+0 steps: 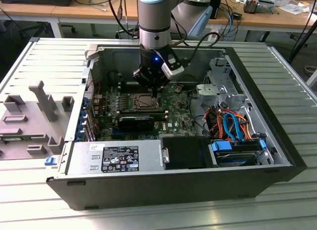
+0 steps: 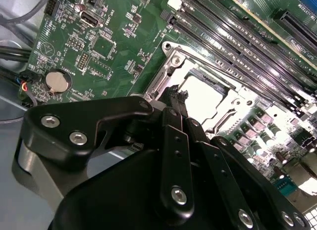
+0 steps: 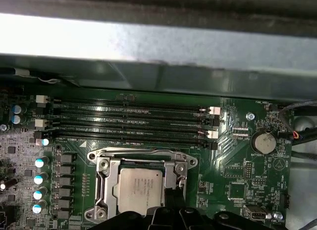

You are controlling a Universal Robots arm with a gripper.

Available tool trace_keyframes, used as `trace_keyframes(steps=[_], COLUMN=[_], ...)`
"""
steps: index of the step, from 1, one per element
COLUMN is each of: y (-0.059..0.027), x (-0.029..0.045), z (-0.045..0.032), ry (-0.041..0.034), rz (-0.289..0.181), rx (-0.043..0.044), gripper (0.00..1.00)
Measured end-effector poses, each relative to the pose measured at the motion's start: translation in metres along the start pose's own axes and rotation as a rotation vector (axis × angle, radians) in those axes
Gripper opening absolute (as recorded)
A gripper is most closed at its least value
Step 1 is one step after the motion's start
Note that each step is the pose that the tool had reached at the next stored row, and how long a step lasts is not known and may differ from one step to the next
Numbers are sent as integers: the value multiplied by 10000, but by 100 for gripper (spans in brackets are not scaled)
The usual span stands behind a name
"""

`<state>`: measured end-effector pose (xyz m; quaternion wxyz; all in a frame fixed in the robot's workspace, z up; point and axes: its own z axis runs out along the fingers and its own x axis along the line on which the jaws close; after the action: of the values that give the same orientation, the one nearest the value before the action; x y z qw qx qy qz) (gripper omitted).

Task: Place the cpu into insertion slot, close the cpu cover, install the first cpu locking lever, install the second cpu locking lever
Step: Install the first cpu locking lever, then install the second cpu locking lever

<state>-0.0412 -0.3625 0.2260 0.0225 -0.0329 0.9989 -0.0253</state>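
Observation:
In the exterior view my gripper [image 1: 155, 92] reaches down into the open computer case and hangs right over the insertion slot [image 1: 143, 102] on the green board. The cpu [image 3: 138, 188] lies flat in that slot, its silver-grey top showing through the cut-out of the cpu cover [image 3: 105, 186], which is folded down over it. A thin wire lever [image 3: 143, 152] runs along one side of the cover. In the second wrist view the gripper [image 2: 177, 97] is shut, its black tips at the edge of the cover [image 2: 166, 74] beside the pale cpu [image 2: 203, 98].
Long black memory slots [image 3: 133, 123] run beside the socket, under the case's metal wall [image 3: 148, 46]. A coin battery [image 3: 262, 142] sits on the board. A drive cage with orange and blue cables [image 1: 233, 126] fills the exterior view's right. A grey fixture [image 1: 34, 116] stands outside the case.

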Motion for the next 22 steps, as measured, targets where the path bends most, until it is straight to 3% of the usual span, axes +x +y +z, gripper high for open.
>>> trace_keyframes(steps=[13,22], y=[-7,-186], x=[0,9], z=[0,15], ry=[2,2], rz=[-3,-1], rx=[0,-2], gripper=[11,11])
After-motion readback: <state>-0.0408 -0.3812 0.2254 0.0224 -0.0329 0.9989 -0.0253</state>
